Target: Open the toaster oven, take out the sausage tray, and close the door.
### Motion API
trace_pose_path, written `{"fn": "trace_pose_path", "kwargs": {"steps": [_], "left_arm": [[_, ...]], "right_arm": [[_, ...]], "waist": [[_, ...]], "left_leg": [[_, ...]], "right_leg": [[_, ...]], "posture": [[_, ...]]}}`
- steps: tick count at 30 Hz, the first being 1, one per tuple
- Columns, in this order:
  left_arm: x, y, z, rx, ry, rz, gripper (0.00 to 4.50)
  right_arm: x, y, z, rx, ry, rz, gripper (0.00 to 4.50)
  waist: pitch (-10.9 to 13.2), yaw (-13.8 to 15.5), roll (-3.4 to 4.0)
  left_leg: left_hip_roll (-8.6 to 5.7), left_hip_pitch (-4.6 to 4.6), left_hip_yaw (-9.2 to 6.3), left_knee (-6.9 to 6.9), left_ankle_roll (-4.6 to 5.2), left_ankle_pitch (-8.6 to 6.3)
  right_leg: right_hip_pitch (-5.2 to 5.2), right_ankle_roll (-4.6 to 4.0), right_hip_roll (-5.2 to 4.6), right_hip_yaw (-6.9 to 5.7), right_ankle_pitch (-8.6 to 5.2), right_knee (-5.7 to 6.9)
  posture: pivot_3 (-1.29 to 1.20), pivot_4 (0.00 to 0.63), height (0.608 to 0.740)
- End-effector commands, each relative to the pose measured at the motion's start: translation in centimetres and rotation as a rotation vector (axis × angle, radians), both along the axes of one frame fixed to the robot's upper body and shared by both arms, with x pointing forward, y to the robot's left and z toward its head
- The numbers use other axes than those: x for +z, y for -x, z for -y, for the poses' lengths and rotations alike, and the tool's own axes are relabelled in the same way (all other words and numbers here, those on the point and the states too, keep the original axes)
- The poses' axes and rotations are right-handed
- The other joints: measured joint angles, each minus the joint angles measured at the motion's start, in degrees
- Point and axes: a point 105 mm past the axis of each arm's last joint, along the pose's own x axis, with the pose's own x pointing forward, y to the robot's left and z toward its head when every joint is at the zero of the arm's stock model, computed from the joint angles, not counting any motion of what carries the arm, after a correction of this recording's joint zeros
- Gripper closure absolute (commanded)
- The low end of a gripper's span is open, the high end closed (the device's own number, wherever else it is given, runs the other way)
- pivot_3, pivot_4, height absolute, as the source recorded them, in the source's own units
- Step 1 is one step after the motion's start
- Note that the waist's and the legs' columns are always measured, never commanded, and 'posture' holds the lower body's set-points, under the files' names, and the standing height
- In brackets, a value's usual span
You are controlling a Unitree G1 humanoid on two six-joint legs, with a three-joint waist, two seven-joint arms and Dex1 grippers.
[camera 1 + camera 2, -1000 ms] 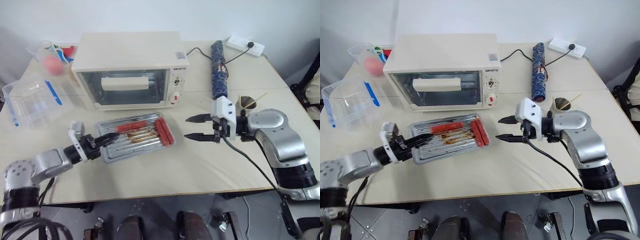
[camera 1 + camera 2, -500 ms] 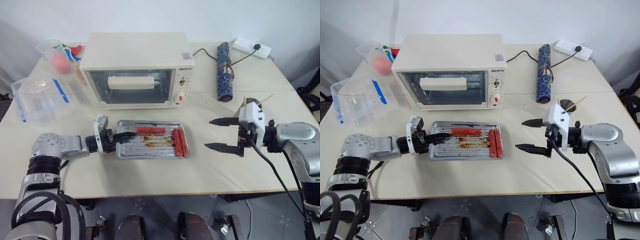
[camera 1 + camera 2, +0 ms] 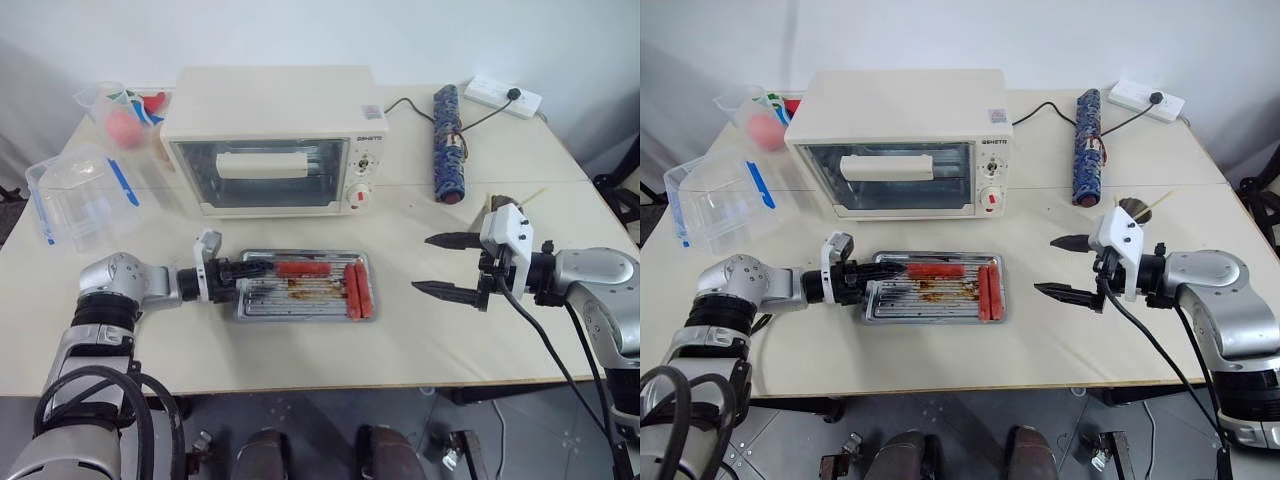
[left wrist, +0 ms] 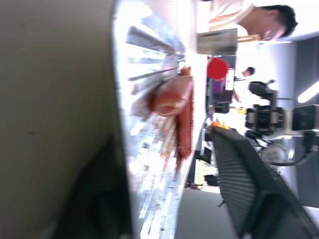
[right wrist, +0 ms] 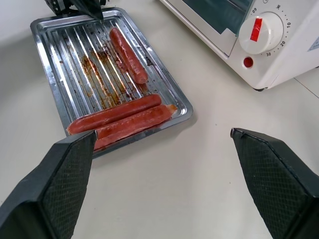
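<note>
Shallow silver ridged metal sausage tray (image 3: pixel 933 288) with three red sausages (image 3: pixel 990 291) and brown grease marks, lying on the pale table (image 3: pixel 940 350) in front of the cream-white boxy toaster oven (image 3: pixel 902 140), whose glass door (image 3: pixel 885 175) with its cream bar handle stands closed. Left gripper (image 3: pixel 883 271) at the tray's left rim, fingers parted about the edge. Right gripper (image 3: pixel 1061 267) spread wide, apart from the tray on its right
</note>
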Motion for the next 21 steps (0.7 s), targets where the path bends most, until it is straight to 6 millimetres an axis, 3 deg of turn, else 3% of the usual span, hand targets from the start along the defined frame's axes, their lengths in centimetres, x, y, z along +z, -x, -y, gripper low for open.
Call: {"fn": "trace_pose_path", "kwargs": {"steps": [1,4,9,11,15,17,19,21], "left_arm": [[-0.1,-0.1,-2.7,0.065,-0.103,0.016,0.73],[1.5,0.0,-4.4,0.095,-0.131,0.060,0.04],[3.0,0.6,-6.9,0.115,-0.263,0.151,0.04],[3.7,0.6,-8.3,0.120,-0.374,0.287,0.04],[6.2,1.6,-8.6,0.057,-0.441,0.887,0.04],[5.3,2.5,-8.6,-0.012,-0.526,1.010,0.04],[3.0,3.4,-8.9,-0.118,-0.680,1.061,0.04],[2.0,4.0,-9.1,-0.181,-0.692,1.088,0.04]], "right_arm": [[1.2,0.1,0.0,0.027,0.022,0.050,0.00],[1.2,0.0,0.2,0.040,0.052,0.053,0.00],[1.3,-0.5,0.2,0.071,0.080,0.072,0.00],[1.1,-0.6,0.2,0.094,0.109,0.078,0.00],[-0.1,-1.0,-0.1,0.129,0.175,0.102,0.00],[-1.1,-1.1,-0.1,0.150,0.220,0.100,0.00],[-2.1,-1.0,0.1,0.171,0.254,0.096,0.00],[-2.8,-0.9,0.4,0.182,0.274,0.088,0.00]], "waist": [[0.0,-0.2,0.00],[0.0,-0.9,0.00],[0.0,-1.6,-0.07],[0.1,-1.6,-0.09],[0.1,-1.7,-0.11],[0.1,-1.6,-0.14],[0.1,-1.5,-0.16],[0.1,-1.4,-0.16]], "left_leg": [[0.00,0.00,0.00,0.01,0.00,0.00],[0.03,0.01,-0.01,-0.02,0.00,0.00],[0.04,-0.03,0.05,-0.16,-0.01,0.00],[0.04,-0.05,0.05,-0.19,-0.01,-0.01],[0.05,-0.18,0.14,-0.22,-0.02,-0.02],[0.06,-0.21,0.22,-0.19,-0.01,-0.02],[0.05,-0.22,0.24,-0.18,-0.01,-0.03],[0.05,-0.20,0.32,-0.21,0.02,-0.04]], "right_leg": [[0.00,0.00,0.00,0.00,0.00,0.00],[0.00,0.00,0.00,0.01,0.00,0.02],[-0.13,0.00,0.01,0.01,0.00,0.02],[-0.16,0.01,0.01,0.01,0.00,0.00],[-0.39,0.01,-0.04,0.01,0.00,0.03],[-0.46,0.01,-0.06,0.03,0.00,0.02],[-0.46,0.01,-0.07,0.02,0.00,0.00],[-0.48,0.01,-0.08,0.03,0.00,0.00]], "posture": [[0.00,0.150,0.740],[0.00,0.150,0.740],[0.00,0.150,0.740],[0.00,0.150,0.740],[0.00,0.150,0.740],[0.00,0.150,0.740],[0.00,0.150,0.740],[0.00,0.150,0.740]]}}
